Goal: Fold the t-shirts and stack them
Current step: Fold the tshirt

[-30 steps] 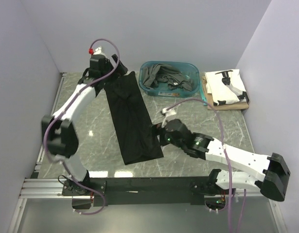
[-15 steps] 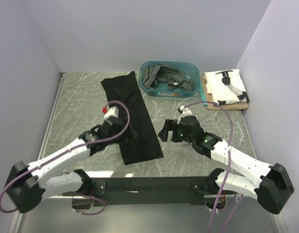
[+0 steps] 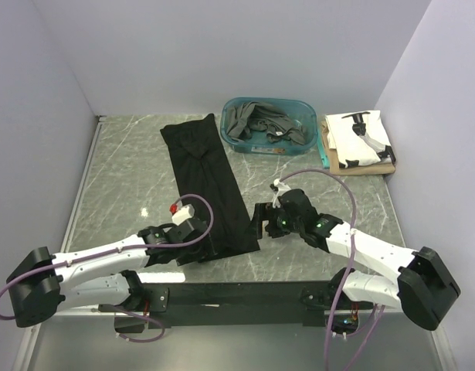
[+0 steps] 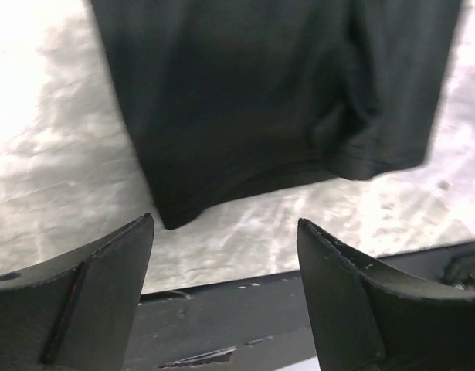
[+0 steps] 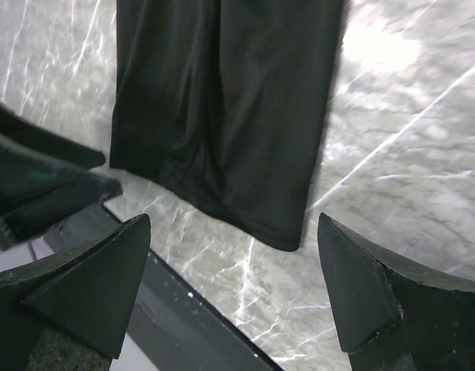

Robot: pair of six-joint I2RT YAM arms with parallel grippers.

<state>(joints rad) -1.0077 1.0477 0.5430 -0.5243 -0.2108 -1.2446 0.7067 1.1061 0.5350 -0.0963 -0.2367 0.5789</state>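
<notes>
The white t-shirt [image 3: 359, 139] hides most of the tan t-shirt [image 3: 374, 169] beneath.

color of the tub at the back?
Teal tub, dark grey shirts inside; clearest in top external view.

A grey-green marbled table [image 3: 129, 170] is seen from above. A black shirt [image 3: 210, 185], folded into a long strip, is laid flat on it, slanting from the far middle toward the near edge. A teal tub [image 3: 315, 127] is set just right of the strip's far end. A folded tan shirt [image 3: 368, 169] is laid beside the tub, in the far right corner.
</notes>
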